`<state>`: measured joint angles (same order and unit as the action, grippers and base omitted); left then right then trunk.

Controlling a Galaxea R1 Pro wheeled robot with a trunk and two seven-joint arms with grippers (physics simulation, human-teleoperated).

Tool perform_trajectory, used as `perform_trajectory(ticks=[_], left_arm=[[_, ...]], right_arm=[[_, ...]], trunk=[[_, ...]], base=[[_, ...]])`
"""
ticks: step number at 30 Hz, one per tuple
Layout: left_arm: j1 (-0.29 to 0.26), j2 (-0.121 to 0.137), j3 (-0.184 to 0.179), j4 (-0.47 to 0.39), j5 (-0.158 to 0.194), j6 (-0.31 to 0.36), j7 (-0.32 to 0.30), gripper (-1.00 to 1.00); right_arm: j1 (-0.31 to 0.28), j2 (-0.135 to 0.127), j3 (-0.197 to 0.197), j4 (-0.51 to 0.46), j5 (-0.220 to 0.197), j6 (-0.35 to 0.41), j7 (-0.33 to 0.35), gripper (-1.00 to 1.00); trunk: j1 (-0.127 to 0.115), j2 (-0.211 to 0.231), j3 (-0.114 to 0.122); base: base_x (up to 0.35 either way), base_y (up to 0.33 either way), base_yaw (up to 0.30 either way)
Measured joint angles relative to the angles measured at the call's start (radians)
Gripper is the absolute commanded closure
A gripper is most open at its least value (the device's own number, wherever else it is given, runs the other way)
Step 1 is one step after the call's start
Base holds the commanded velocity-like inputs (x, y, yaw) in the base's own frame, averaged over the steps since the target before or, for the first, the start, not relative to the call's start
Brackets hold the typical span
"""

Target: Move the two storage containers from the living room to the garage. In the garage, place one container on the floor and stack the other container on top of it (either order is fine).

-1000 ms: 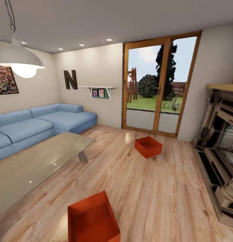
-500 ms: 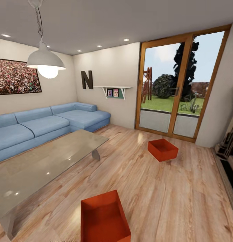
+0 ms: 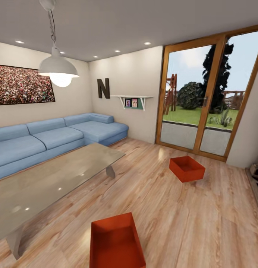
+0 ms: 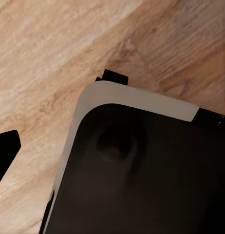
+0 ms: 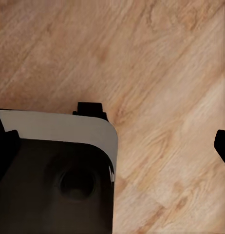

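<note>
A: So, what's here, going left to right?

B: A soft blue sofa (image 3: 58,137), a smooth glass coffee table (image 3: 50,182), then two red-orange open boxes on the light wood plank floor (image 3: 162,212). The near red-orange box (image 3: 114,242) is right below us. The far red-orange box (image 3: 186,168) sits by the glass door (image 3: 203,100).

A: Easy to lift?

B: Probably light and stiff. I'd grab the flat walls or rim.

A: Are the grippers open?

B: Yes, both are open.

left gripper (image 4: 5,151): spread, empty | right gripper (image 5: 112,141): spread, empty
</note>
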<state>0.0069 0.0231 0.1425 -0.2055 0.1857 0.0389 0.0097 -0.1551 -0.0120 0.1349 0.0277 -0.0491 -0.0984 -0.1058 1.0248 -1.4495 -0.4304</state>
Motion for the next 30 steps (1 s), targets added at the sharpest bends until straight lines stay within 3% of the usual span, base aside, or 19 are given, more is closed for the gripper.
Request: perform_trajectory(ticks=[18,30], left_arm=[[0.0,0.0,0.0,0.0,0.0,0.0,0.0,-1.0],[0.0,0.0,0.0,0.0,-0.001,0.0,0.0,-1.0]], right_arm=[[0.0,0.001,0.002,0.0,0.001,0.0,0.002,-1.0],[0.0,0.0,0.003,0.0,0.004,0.001,0.002,-1.0]], trunk=[[0.0,0.0,0.0],[0.0,0.0,0.0]], base=[[0.163,-0.238,0.0],[0.045,-0.037,0.165]])
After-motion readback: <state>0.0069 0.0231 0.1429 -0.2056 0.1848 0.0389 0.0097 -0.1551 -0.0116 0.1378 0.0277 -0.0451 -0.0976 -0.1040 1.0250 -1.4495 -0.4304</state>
